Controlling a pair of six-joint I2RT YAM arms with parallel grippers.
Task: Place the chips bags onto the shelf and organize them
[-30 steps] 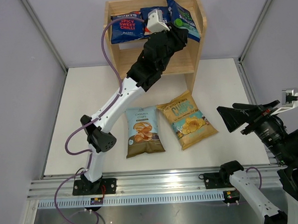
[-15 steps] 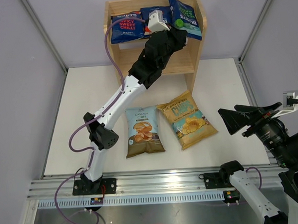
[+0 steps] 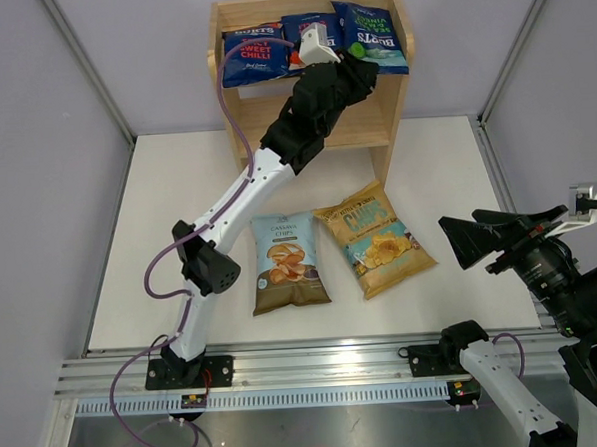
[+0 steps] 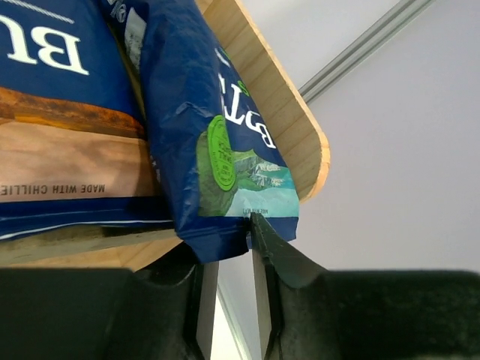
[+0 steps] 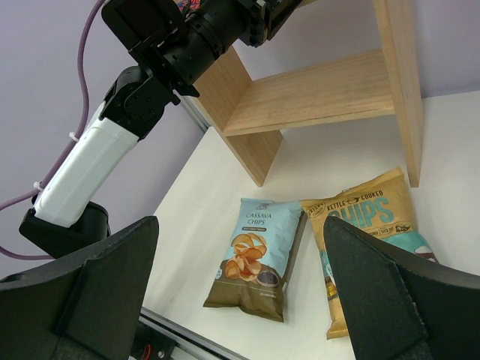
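The wooden shelf (image 3: pixel 373 124) stands at the back. Three dark blue Burts bags lie on its top tier: a red-lettered one (image 3: pixel 253 54) at left, another (image 3: pixel 306 25) in the middle, and the green-marked one (image 3: pixel 374 34) at right. My left gripper (image 3: pixel 358 62) reaches up to that bag's near edge. In the left wrist view the jaws (image 4: pixel 225 244) stand narrowly apart at the lower seam of the green-marked bag (image 4: pixel 217 150). The Cassava bag (image 3: pixel 287 261) and the yellow/teal bag (image 3: pixel 376 237) lie flat on the table. My right gripper (image 3: pixel 459 237) is wide open and empty.
The shelf's lower tier (image 5: pixel 315 94) is bare wood. The left arm stretches diagonally over the table's left half. The Cassava bag (image 5: pixel 259 255) and the yellow/teal bag (image 5: pixel 371 232) lie side by side, touching. Metal rails run along the near edge (image 3: pixel 306 368).
The green-marked bag has swung from tilted over the shelf's right side to lying squarer on the top tier, moving with my left gripper. The right arm barely shifted.
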